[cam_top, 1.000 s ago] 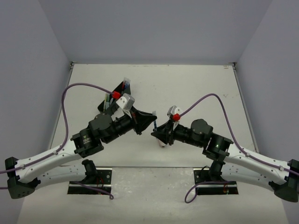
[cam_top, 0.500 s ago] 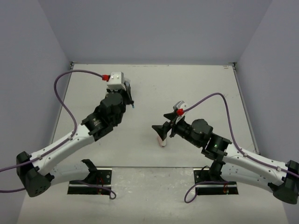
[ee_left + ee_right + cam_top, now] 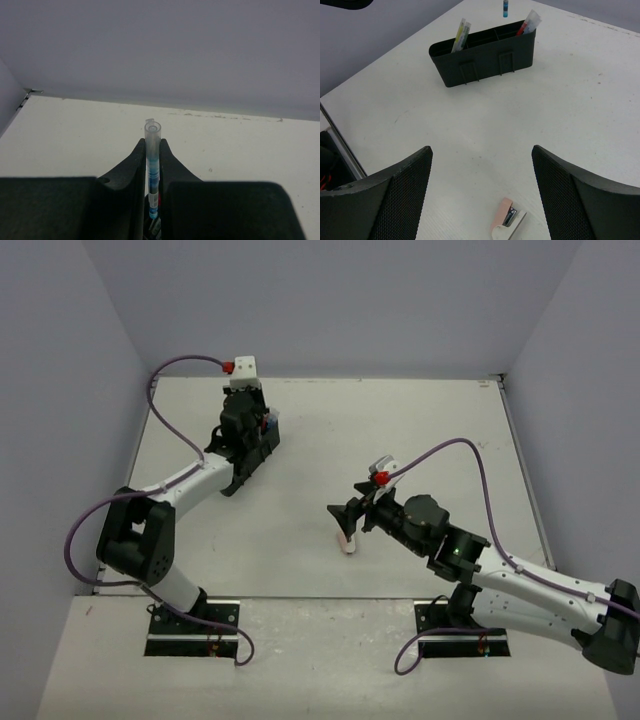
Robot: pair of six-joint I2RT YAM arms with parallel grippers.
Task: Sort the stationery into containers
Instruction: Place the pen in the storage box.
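Tray (image 3: 485, 60) is standing upper centre; your right claw (image 3: 481, 152) is gaping near the pinkish block (image 3: 506, 221).
Left claw (image 3: 152, 146) is clamping a clear-blue pen (image 3: 152, 131).

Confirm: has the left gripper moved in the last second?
Yes. The left gripper swung from mid-table out toward the far left, over the organiser tray.
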